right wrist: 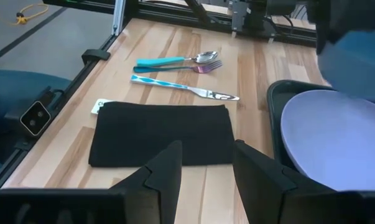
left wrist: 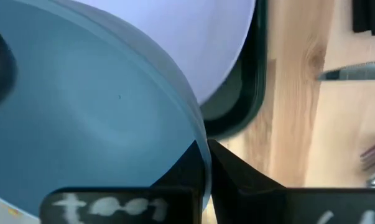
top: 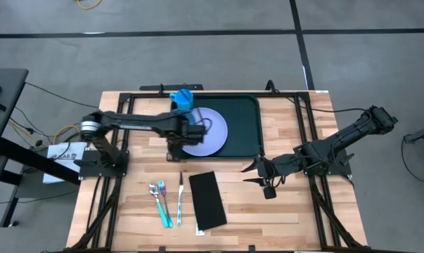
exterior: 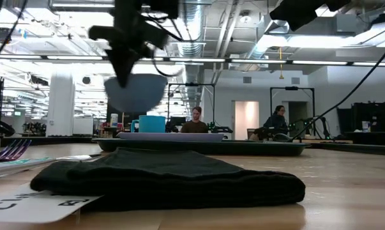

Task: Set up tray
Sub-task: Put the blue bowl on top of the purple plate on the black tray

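On the wooden table (top: pixel 289 204) sat the tray (top: pixel 248 126), dark green with a raised rim, at the far side near the middle. A pale purple plate (top: pixel 210 133) lay inside the tray, on its left part. A bright blue cup (top: pixel 183 98) stood at the tray's far left corner. The left gripper (top: pixel 185 133) hung over the left edge of the plate, and its fingers (left wrist: pixel 234 177) were pinched tight on the rim of a blue bowl (left wrist: pixel 87 124). From table height, the bowl (exterior: pixel 136 91) was up in the air, above the tray and the plate, not touching them. The right gripper (top: pixel 252 173) waited over the wood, just off the tray's near right corner, with its two fingers (right wrist: pixel 165 171) partly apart and nothing between them. A flat black napkin (top: pixel 207 199) lay on the table closer to the front, apart from the tray. To the left of the napkin were a knife (top: pixel 180 199), a fork (top: pixel 164 202) and a spoon (top: pixel 157 200), side by side, with blue handles. A small white label (exterior: pixel 32 203) peeked out from under the napkin. Far behind the table, two people (exterior: pixel 196 121) sat in the room.
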You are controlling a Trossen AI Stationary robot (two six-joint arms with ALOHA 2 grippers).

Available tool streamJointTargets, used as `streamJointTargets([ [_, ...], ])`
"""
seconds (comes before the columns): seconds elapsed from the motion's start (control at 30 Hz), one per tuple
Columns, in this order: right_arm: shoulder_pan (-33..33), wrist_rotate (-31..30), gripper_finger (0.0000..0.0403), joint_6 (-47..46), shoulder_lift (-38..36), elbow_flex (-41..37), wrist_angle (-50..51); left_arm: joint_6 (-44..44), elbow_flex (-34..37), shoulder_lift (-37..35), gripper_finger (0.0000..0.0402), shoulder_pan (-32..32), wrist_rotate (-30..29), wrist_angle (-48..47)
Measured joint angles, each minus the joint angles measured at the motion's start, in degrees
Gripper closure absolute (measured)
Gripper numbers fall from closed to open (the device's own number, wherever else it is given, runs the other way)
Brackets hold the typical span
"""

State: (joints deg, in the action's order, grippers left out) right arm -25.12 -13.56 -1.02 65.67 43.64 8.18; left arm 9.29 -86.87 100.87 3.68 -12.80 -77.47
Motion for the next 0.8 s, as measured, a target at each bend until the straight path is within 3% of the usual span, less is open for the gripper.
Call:
streamJointTargets([
  [0.33,-0.02,0.02,0.0270,-1.31,0.00,0.00,2.25,16.06,-13.08,12.40,0.0401,0.62,1.82,0.04],
  [0.8,-5.06,-1.31,0.0268,-3.52,0.42,0.00,3.76,19.44,-13.05,14.74,0.0401,5.54,1.05,0.41],
])
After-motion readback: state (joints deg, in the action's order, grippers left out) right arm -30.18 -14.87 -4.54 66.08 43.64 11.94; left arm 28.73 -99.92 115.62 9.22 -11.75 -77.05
